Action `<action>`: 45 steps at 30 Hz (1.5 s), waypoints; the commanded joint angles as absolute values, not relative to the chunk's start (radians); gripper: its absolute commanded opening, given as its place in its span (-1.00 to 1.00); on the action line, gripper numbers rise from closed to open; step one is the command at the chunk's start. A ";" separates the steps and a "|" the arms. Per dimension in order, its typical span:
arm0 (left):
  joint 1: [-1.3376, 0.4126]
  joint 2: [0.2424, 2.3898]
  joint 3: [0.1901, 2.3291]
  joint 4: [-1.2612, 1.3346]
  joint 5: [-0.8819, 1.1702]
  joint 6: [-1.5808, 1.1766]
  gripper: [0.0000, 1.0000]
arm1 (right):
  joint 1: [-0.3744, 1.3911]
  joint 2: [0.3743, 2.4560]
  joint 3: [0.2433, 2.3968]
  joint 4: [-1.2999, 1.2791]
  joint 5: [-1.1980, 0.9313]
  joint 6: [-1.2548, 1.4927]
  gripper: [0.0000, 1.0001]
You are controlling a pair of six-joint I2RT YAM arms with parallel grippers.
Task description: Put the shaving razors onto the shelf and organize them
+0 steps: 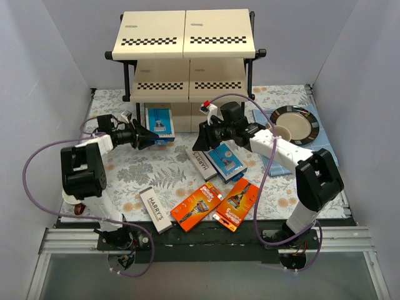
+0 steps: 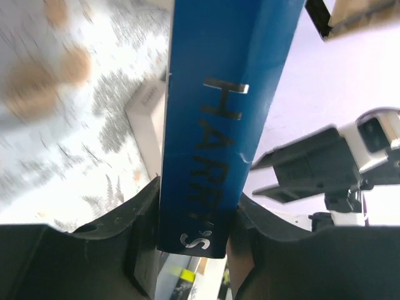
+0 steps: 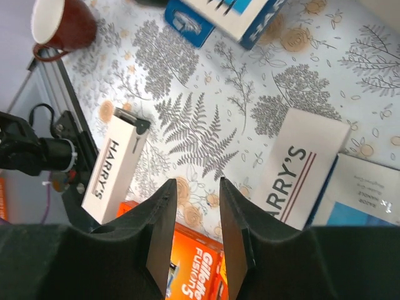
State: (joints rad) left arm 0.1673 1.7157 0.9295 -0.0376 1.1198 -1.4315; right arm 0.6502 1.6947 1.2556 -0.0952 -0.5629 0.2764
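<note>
The shelf (image 1: 184,44) stands at the back, its black frame carrying cream boards with checkered strips. My left gripper (image 1: 146,138) is shut on a blue-and-white razor box (image 1: 160,120), held just in front of the lowest tier; the left wrist view shows its blue HARRY'S side (image 2: 215,119) clamped between the jaws. My right gripper (image 1: 200,141) is open and empty above the cloth (image 3: 194,184). On the cloth lie a white HARRY'S box (image 1: 155,210), a second one (image 1: 200,164), another blue-and-white box (image 1: 226,161) and two orange Gillette cards (image 1: 197,205) (image 1: 236,205).
A dark-rimmed plate (image 1: 307,120) with a beige mug (image 1: 282,132) sits at the right. A red-brown mug (image 3: 59,25) stands by the left arm's base. A floral cloth (image 1: 125,175) covers the table. Grey walls close both sides.
</note>
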 commanded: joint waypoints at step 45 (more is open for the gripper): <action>0.295 1.939 1.246 -0.472 1.123 -1.132 0.11 | 0.598 1.649 1.236 -0.138 -0.566 0.118 -0.17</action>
